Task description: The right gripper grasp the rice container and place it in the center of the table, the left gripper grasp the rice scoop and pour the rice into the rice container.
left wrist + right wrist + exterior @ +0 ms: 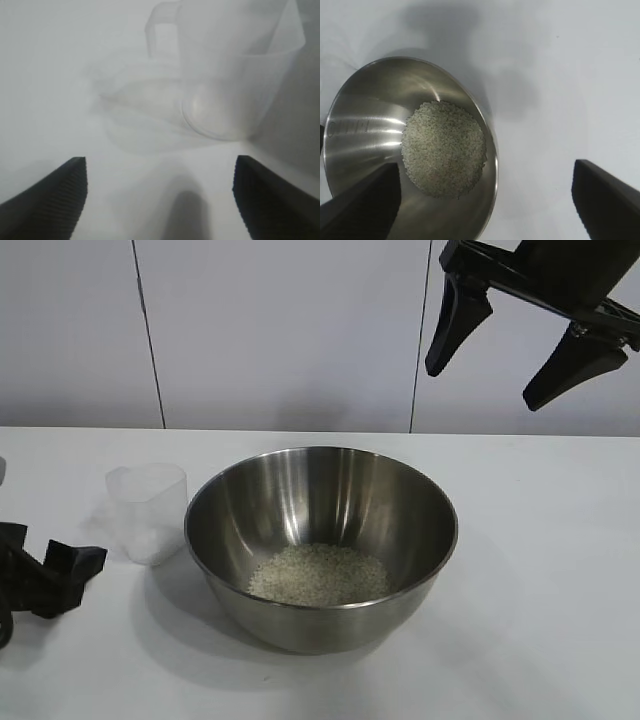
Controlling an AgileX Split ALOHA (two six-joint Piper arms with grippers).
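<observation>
While left claw [60, 575] gapes, rice scoop [148, 512] stands just beyond.

The right gripper [527, 352] is matte black: two tapered, pointed fingers [452, 326] hang from an angular crossbar. The left gripper [160, 200] is black too, its finger [55, 197] pads finely ribbed.

Bright even light, soft shadows, blurred scoop [235, 70]

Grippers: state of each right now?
Left gripper: open, holding nothing; the rice scoop stands on the table just ahead of it.
Right gripper: open, empty, raised above and to the right of the rice container.
</observation>
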